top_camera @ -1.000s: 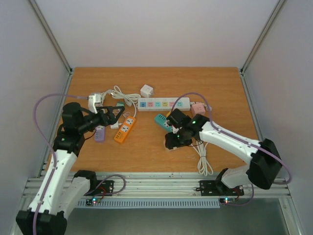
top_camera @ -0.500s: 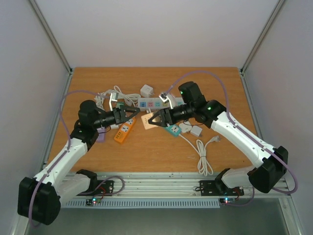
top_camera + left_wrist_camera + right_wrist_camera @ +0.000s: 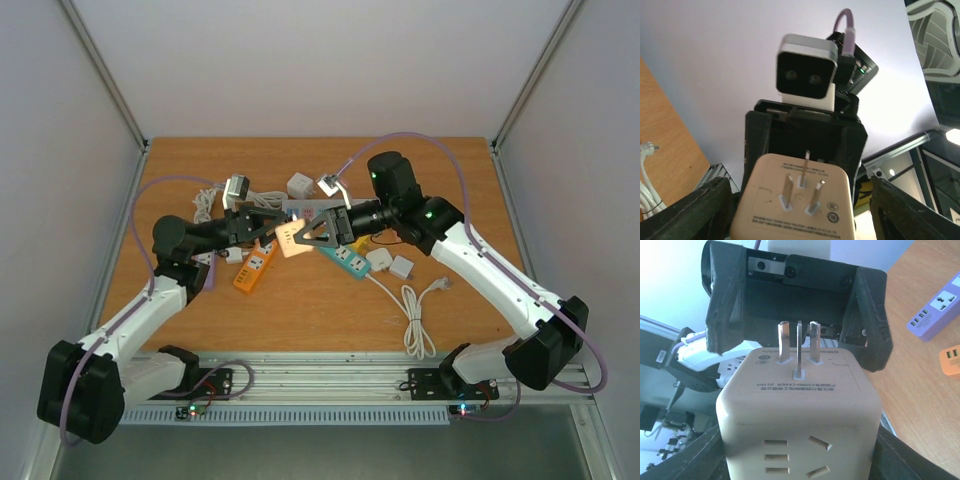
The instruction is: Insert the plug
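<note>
A beige cube plug point(image 3: 292, 238) with three metal prongs hangs in the air over the middle of the table. My right gripper point(image 3: 305, 238) is shut on it. In the right wrist view the cube point(image 3: 797, 410) fills the space between my fingers, prongs pointing away. My left gripper point(image 3: 275, 232) is open and faces the prongs from the left, with its fingers point(image 3: 720, 340) spread wide just beyond them. In the left wrist view the cube's prong face point(image 3: 800, 200) sits between my open left fingers, with the right gripper's black body point(image 3: 802, 135) behind it.
On the table lie a white power strip point(image 3: 345, 210) partly hidden by the arms, an orange strip point(image 3: 255, 268), a teal strip point(image 3: 345, 258), a purple strip point(image 3: 206, 275), a white cube point(image 3: 299, 184), white plugs point(image 3: 392, 263) and a coiled white cable point(image 3: 415, 325).
My right gripper lifted the beige cube off the table and carried it up and left. My left gripper swung right to meet it, and the two have closed in on each other.
</note>
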`<control>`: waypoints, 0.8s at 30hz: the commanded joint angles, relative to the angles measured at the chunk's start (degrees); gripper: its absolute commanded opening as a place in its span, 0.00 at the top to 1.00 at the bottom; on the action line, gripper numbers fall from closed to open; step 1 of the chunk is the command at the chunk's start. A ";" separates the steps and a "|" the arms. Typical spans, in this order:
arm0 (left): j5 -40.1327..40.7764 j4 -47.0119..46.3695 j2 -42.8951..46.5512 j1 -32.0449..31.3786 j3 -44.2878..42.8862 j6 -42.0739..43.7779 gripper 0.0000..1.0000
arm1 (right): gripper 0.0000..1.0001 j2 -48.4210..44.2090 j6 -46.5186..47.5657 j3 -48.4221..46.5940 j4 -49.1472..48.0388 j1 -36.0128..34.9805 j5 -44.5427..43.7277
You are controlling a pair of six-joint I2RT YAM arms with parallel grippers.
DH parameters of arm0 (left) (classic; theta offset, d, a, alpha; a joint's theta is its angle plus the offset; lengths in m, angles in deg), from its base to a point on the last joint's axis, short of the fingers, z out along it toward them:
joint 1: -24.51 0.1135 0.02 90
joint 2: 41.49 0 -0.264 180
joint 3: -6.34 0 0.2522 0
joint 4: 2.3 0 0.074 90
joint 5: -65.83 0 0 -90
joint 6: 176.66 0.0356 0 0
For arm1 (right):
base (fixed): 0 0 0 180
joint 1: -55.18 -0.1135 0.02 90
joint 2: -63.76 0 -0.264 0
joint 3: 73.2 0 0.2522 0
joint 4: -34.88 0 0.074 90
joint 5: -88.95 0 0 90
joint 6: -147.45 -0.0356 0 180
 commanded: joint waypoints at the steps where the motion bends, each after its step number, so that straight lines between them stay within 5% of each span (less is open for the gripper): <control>1: -2.09 -11.61 -0.78 -0.22 0.69 -5.80 0.27 | 0.52 0.94 -3.66 -2.50 -2.36 0.70 2.83; 16: -2.05 11.71 6.49 -0.31 -1.55 9.85 0.50 | 0.45 5.02 -9.81 -5.09 -2.99 1.54 1.03; 24: 12.65 22.58 9.31 -0.31 -2.70 8.84 0.52 | 0.28 3.56 -22.86 1.30 -14.26 1.51 -5.88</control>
